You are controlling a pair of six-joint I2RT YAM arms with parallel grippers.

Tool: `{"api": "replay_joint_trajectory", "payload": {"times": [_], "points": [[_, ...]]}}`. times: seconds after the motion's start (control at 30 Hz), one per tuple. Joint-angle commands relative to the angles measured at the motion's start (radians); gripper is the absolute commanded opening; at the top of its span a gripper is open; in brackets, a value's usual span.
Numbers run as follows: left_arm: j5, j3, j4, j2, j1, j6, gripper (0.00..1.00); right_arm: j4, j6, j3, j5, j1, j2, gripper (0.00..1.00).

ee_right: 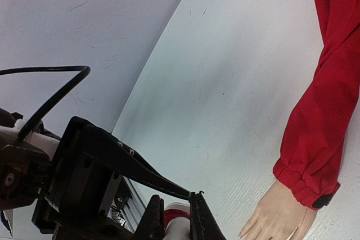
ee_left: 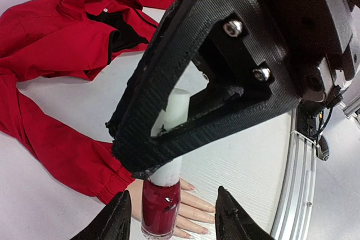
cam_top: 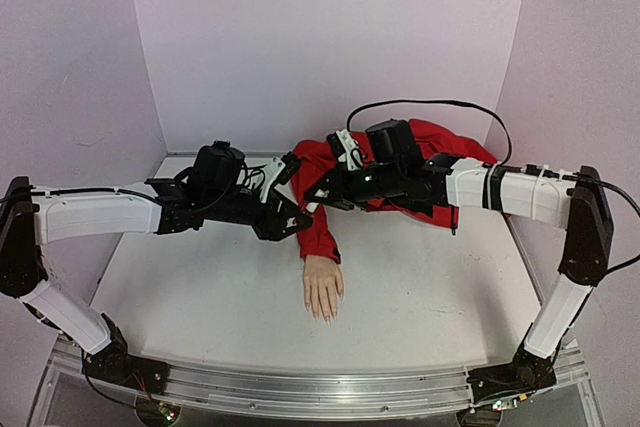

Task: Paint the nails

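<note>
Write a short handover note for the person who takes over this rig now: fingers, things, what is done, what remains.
Left gripper: open, fingers either side of the polish bottle, not gripping.
Right gripper: shut on the white cap; bottle hangs below.
Mannequin hand: flat on the table, near its middle.
Done: bottle appears lifted.
To do: cap is on, visible nails look unpainted; uncap, paint all.
</note>
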Motion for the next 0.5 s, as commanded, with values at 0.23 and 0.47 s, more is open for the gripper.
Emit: {"api": "replay_joint_trajectory", "payload": {"times": [0.23,0.47], "points": [[0.024,0.025,0.04,0.013,-0.003,0.001,0.52,0.01,-0.025,0.022,-0.003,0.003,-0.038,0.0],[0.04,0.035,0.031,0.038,-0.003,0.003,0.56,0.01,-0.026,0.026,-0.01,0.002,-0.043,0.0]]}}
